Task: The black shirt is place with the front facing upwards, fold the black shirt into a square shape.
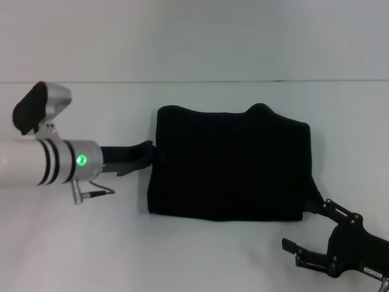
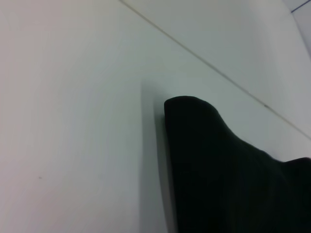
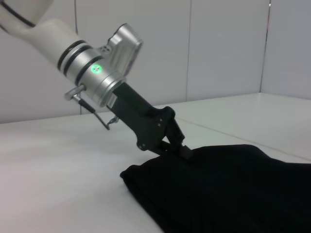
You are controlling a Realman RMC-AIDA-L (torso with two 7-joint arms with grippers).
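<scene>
My left gripper [image 1: 152, 153] is down at the shirt [image 1: 230, 164], its dark fingers touching the cloth's edge on my left side, angled downward from the silver wrist with the green light glowing on it. From the right wrist view I see that same gripper [image 3: 181, 149] with its tips pressed into the top of the fabric; whether they're pinching cloth or just resting there, I cannot tell.

The shirt lies folded ahead of my right gripper [image 1: 310, 255], a thick, matte black slab, roughly rectangular, soft rounded corners, one small hump along its far edge. No lettering shows, only plain black. The layered fold edge [image 3: 146, 194] looks plump and slightly rumpled.

My right gripper sits low, one finger at the shirt's near right corner, black metal fingers spread apart with nothing between them.

The table [image 1: 91, 243] is smooth, plain white. The left wrist view catches one rounded corner of the shirt [image 2: 214, 165] against it.
</scene>
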